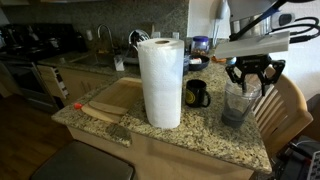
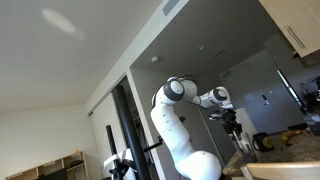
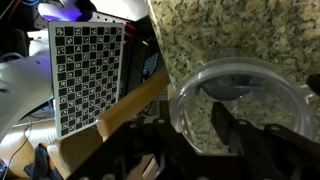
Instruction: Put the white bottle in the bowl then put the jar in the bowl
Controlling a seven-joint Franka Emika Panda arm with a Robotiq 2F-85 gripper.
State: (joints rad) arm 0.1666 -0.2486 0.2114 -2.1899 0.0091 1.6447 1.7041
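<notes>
An exterior view is looking from slightly above the tabletop (image 1: pixel 215 135), facing across it toward the kitchen behind, near enough that the paper towel roll (image 1: pixel 160 82) is filling its middle. An exterior view is sitting low and farther off, tilting up at the arm (image 2: pixel 180 130) and the ceiling. The wrist view is looking down past the jaws, very close onto the jar (image 3: pixel 238 100). All 3 are taking in the jaws.

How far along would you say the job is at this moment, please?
Done: cannot confirm; what looks like a small white bottle in a dark bowl shows behind the paper towel roll. In hand: the gripper sits over the jar, its fingers straddling the rim in the wrist view; the jar stands on the counter. Left: lifting the jar to the bowl.
</notes>
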